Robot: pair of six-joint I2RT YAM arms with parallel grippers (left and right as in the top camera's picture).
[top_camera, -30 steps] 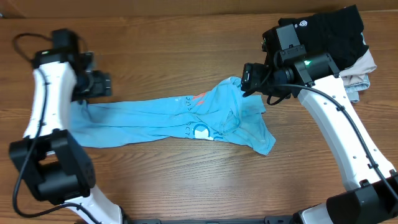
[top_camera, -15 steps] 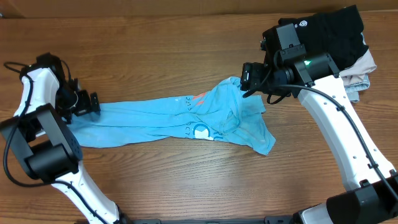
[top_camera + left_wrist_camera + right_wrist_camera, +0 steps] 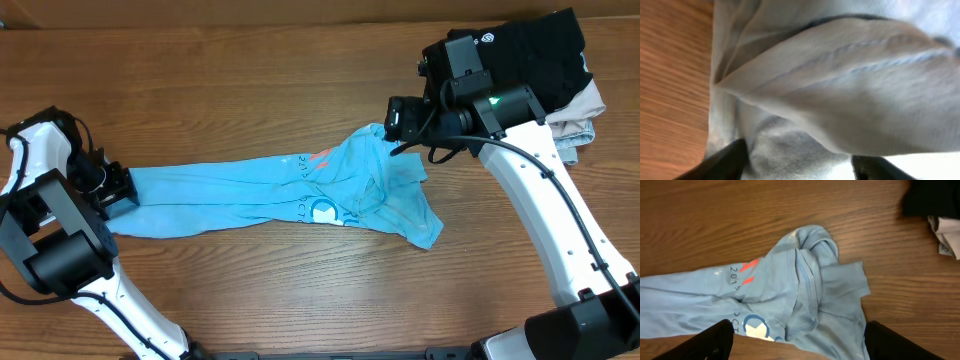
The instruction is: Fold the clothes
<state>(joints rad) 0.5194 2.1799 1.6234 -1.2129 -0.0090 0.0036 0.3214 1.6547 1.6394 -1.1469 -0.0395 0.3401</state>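
The left gripper (image 3: 120,188) has dropped outward to the left end of the T-shirt (image 3: 250,190), which is stretched along the table (image 3: 250,80), and its jaws stand wide with fabric between them. The right gripper (image 3: 394,122), fingers spread, still hovers over the bunched right end, in front of the black garment (image 3: 530,45).

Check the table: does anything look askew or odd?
The sky-blue T-shirt lies pulled into a long, wrinkled band across the wooden table, its right end bunched and twisted over itself near the right gripper. It is not spread flat.
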